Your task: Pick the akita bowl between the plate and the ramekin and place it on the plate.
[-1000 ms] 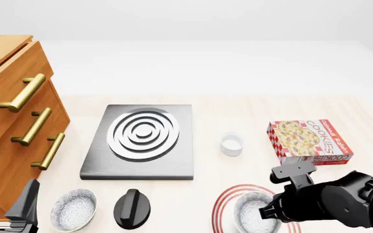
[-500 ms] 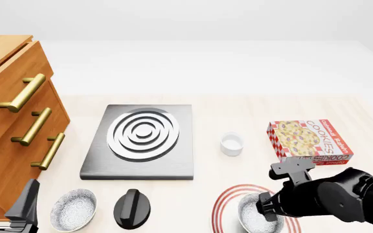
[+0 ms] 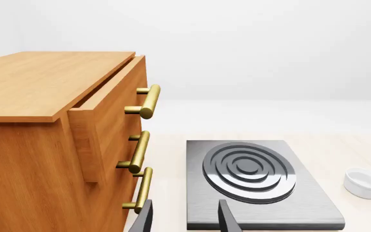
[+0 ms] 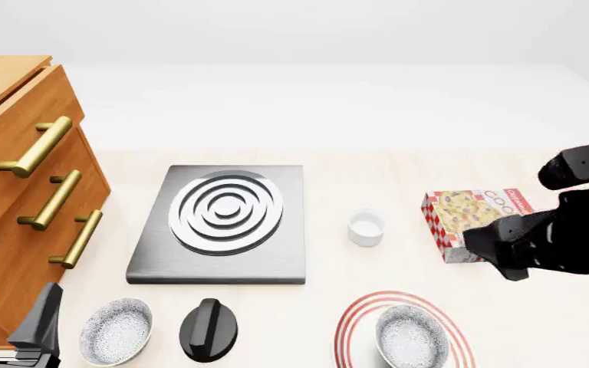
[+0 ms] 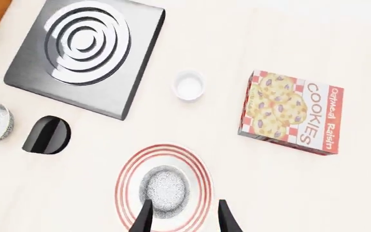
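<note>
Akita bowl (image 4: 411, 340) seated on plate (image 4: 357, 318), near edge of table (image 4: 397, 172), right of centre; ramekin (image 4: 366, 227) set farther back, apart. Right gripper (image 5: 181, 217) raised above plate, fingers parted, nothing held. Left gripper (image 4: 10, 322) parked at near left corner, fingers apart, empty. Pale wood tabletop, white backdrop. Second speckled bowl (image 4: 116, 331) and black knob (image 4: 211, 330) seen near left; stove plate (image 4: 221, 222) centre; wooden drawer cabinet (image 4: 13, 192) left; cookie box (image 5: 292, 112) right, partly hidden by right arm in front view.
</note>
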